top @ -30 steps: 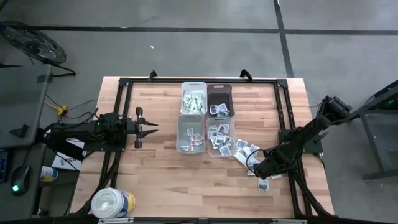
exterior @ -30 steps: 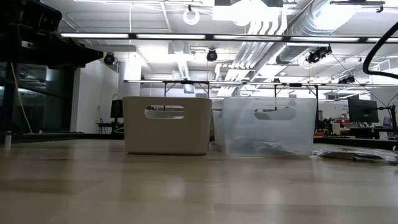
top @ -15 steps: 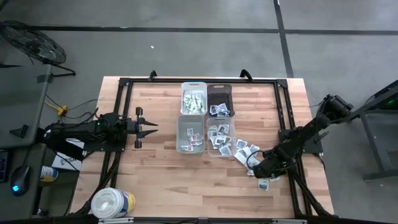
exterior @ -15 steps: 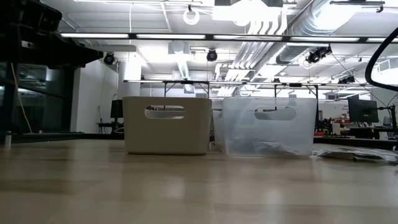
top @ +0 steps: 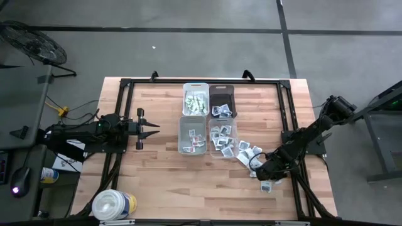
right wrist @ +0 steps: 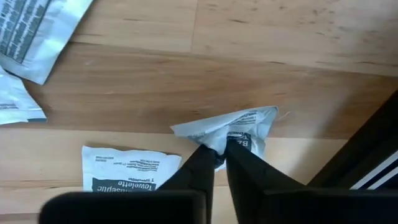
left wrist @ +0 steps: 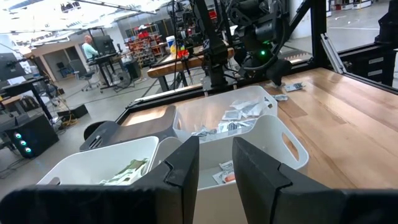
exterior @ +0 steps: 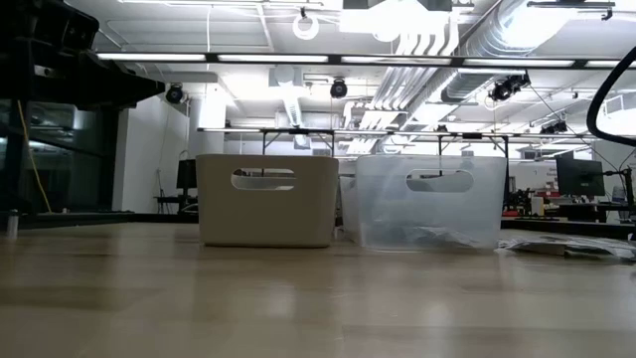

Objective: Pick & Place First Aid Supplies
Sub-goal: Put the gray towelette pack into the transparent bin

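Small white printed packets lie loose on the wood to the right of the bins; more fill the clear bin. My right gripper is down among the loose packets near the table's right edge, shut on one crumpled packet. A flat packet lies on the table beside it. My left gripper waits open and level at the table's left, pointing at the bins. My right gripper pinches the crumpled packet by its near edge between the two fingertips, coming from above. The paper puckers up into a ridge at the fingers. The rest of the packet spreads out just over the wood; whether it touches the wood, I cannot tell.
Four bins stand mid-table: a white one with greenish packets, a dark one, a grey one and the clear one. A round white tub sits at the near left corner. A black frame rail runs close by my right gripper.
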You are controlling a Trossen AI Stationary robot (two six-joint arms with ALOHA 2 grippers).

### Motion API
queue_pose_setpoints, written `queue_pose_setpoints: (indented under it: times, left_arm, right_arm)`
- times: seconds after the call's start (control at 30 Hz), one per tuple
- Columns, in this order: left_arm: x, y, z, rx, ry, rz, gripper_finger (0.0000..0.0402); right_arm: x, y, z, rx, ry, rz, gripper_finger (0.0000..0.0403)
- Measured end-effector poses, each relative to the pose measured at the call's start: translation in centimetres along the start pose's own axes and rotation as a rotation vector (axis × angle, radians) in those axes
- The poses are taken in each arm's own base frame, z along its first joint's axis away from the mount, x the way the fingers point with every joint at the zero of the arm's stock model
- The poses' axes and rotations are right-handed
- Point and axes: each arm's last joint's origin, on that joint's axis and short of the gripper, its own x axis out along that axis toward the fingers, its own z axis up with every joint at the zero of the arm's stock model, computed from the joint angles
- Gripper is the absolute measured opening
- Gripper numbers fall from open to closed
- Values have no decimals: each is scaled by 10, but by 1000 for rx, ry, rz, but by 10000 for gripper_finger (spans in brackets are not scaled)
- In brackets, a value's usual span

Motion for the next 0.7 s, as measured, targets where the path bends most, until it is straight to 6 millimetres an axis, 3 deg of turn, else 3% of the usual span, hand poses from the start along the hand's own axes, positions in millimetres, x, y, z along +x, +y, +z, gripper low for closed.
queue_pose_setpoints:
  times: [0.13,0.4,0.7]
  left_arm:
    - [0,0,0,0,0,0,96]
    - [0,0,0,0,0,0,96]
    - [0,0,0,0,0,0,96]
  right_arm:
    - [0,0,0,-6,2,-1,7]
    - [-6,3,-5,-57,54,73,3]
    - [-31,12,-15,-143,-51,257,1]
